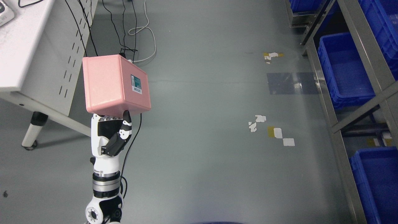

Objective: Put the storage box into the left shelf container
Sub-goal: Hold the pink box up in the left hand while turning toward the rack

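A pink storage box (115,84) with a small barcode label on its side is held up above the floor. My left hand (113,124) comes in from the bottom left and is shut on the box's lower edge, thumb against its near side. Blue shelf containers (345,68) sit in a metal rack (329,102) along the right edge, with another (376,183) at the lower right. The box is far left of the rack. My right hand is out of view.
A white table (28,49) with a perforated side panel stands at upper left, its leg and caster (31,133) on the floor. Cables (133,28) trail on the floor behind the box. Tape scraps (273,129) mark the grey floor in the middle.
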Available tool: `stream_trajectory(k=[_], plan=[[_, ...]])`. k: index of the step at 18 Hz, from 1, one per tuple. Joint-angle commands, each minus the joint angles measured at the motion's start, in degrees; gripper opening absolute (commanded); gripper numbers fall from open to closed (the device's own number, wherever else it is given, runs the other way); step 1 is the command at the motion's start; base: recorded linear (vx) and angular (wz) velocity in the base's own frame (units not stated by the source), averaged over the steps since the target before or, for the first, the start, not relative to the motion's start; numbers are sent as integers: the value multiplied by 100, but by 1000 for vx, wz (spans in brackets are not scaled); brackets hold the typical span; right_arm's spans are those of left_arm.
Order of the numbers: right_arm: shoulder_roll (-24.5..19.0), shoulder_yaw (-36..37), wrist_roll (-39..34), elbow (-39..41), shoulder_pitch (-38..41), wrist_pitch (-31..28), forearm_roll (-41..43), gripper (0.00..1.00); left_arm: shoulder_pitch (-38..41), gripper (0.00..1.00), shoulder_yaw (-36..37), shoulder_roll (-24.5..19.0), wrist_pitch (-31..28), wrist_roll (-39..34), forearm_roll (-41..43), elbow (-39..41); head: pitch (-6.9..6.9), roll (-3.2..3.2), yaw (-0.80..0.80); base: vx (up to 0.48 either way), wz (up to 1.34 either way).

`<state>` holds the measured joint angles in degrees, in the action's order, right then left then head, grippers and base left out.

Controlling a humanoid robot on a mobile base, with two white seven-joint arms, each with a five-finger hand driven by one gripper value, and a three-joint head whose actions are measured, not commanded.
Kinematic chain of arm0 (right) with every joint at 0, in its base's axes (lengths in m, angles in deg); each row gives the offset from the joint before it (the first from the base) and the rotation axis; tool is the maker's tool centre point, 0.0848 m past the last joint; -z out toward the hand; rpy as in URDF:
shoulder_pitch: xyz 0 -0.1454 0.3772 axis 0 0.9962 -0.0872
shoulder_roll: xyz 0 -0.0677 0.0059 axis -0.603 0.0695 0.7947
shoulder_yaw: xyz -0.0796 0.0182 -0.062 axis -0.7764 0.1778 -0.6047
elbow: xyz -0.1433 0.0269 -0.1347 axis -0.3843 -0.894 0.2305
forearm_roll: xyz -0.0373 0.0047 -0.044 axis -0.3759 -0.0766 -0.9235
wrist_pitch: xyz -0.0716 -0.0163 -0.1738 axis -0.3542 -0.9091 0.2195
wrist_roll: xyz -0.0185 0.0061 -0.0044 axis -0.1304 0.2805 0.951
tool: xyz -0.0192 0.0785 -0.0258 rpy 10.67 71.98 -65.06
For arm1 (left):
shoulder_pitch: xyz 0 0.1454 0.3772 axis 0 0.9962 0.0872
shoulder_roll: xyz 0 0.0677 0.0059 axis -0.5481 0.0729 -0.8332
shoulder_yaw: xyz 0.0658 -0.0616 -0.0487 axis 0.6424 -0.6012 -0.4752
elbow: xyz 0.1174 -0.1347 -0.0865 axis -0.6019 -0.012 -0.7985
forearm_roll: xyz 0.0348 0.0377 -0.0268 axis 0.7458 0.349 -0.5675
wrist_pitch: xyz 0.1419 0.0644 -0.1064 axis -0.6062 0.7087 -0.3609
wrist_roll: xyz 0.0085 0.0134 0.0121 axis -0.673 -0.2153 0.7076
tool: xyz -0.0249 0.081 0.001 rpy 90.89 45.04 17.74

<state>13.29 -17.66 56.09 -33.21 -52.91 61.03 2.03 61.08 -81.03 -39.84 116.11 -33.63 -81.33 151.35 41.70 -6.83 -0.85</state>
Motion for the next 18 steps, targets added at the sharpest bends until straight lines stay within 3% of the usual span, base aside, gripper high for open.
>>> stream_trajectory(k=[1, 16, 18], plan=[[100, 0, -3, 100, -19, 15, 123, 100, 156, 3, 81, -98, 147, 20, 0, 43, 0, 0, 0, 461, -8], [100, 0, -3, 100, -27, 6, 123, 100, 200, 3, 301, -98, 156, 160, 0, -176, 0, 0, 0, 527, -41], [100, 0, -3, 100, -19, 15, 123, 100, 209, 3, 389, -98, 156, 449, 9, -325, 0, 0, 0, 595, -344]])
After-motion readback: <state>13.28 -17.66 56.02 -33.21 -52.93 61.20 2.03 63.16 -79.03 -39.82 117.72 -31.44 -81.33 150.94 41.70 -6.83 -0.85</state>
